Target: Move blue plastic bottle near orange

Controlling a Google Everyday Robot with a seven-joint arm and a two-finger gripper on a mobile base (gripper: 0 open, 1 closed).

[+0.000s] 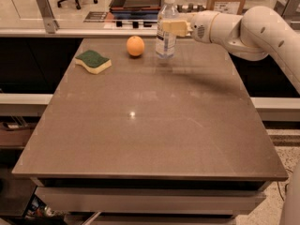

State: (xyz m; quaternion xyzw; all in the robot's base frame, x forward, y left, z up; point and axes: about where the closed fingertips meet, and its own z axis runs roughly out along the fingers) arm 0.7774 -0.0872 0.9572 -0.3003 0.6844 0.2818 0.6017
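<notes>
A flat brown rectangular table (140, 139) fills the view. Toward its far edge, at ten o'clock, lies a green-and-yellow sponge (93, 61). At about twelve o'clock sits the small round orange (135, 46). Just beside it, at its three o'clock, the clear bluish plastic bottle (166, 43) with a white cap stands upright. The cream two-finger gripper (172, 28) is closed around the bottle's upper body, on a white arm (253, 32) reaching in from two o'clock.

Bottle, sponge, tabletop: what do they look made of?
Blue plastic bottle: clear glossy plastic, background shows through; the gripper clasps its upper part. Sponge: yellow foam, probably, under matte green scrub layer. Table: brown laminate or stone, can't tell which; semi-gloss, mirrors a light spot.
</notes>
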